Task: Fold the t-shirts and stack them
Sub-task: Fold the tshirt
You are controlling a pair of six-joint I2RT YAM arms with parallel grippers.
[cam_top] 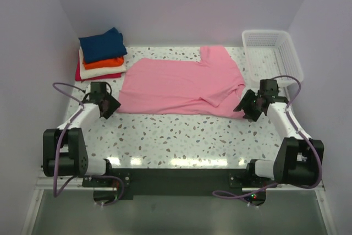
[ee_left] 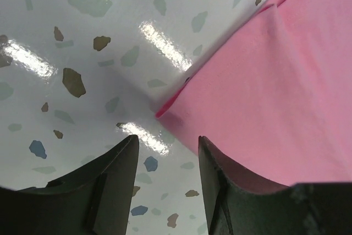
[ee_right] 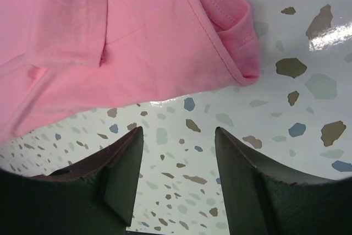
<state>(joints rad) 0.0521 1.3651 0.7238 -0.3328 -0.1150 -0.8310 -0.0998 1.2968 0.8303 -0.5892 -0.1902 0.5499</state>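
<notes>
A light pink t-shirt (cam_top: 179,83) lies on the speckled table, folded over lengthwise, with one sleeve (cam_top: 215,54) pointing to the back. Its near left corner (ee_left: 165,111) shows in the left wrist view, its near right sleeve end (ee_right: 239,42) in the right wrist view. At the back left sits a stack of folded t-shirts (cam_top: 100,56): navy blue on top, then orange, cream-white and red. My left gripper (cam_top: 109,106) hovers open just off the shirt's near left corner, holding nothing. My right gripper (cam_top: 246,108) hovers open off the near right corner, also with nothing in it.
A white plastic mesh basket (cam_top: 273,53) stands at the back right, close behind the right arm. Pale walls close in the table on the left, back and right. Bare speckled tabletop (cam_top: 176,136) stretches between the shirt and the arm bases.
</notes>
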